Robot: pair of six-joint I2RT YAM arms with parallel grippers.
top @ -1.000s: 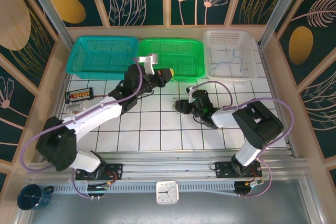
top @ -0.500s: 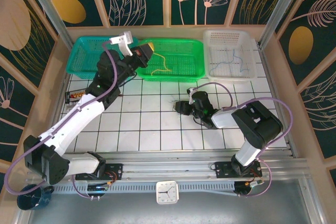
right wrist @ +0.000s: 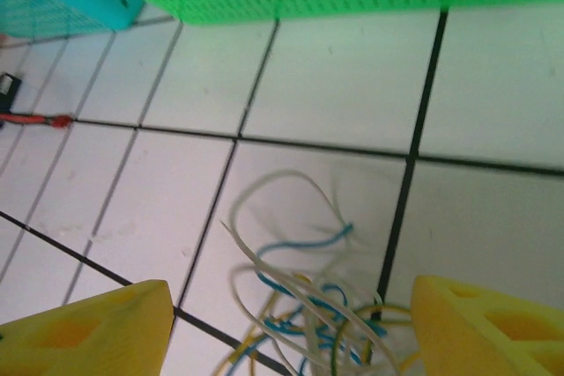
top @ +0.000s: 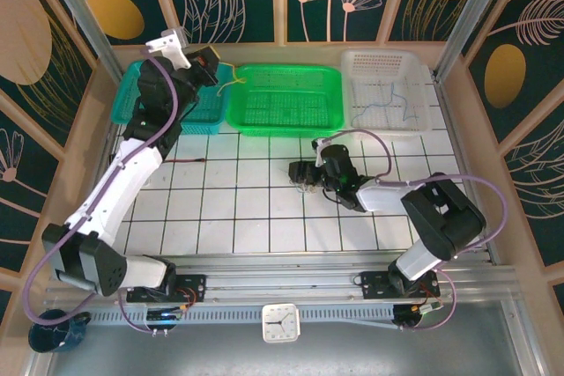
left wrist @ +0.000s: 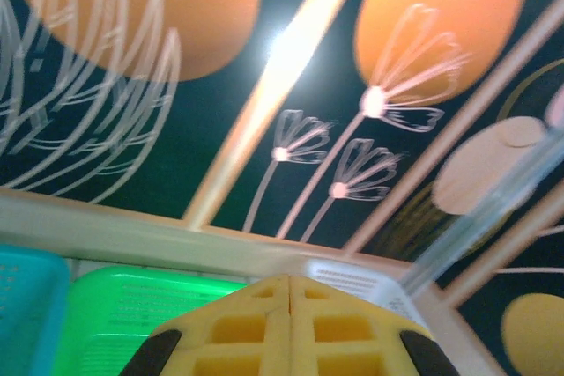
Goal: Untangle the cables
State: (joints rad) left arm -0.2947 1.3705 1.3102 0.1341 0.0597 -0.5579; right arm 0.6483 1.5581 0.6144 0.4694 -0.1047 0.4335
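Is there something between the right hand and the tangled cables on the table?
Nothing visible does. The right hand is open directly above the cable clump, with only air between them.

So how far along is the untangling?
Done: a few blue and pale strands lie apart in the white basket. In hand: the left gripper, shut, appears to carry a yellowish wire at the teal basket's edge. Left: a white, blue and yellow clump on the table, between the open right gripper's fingers.
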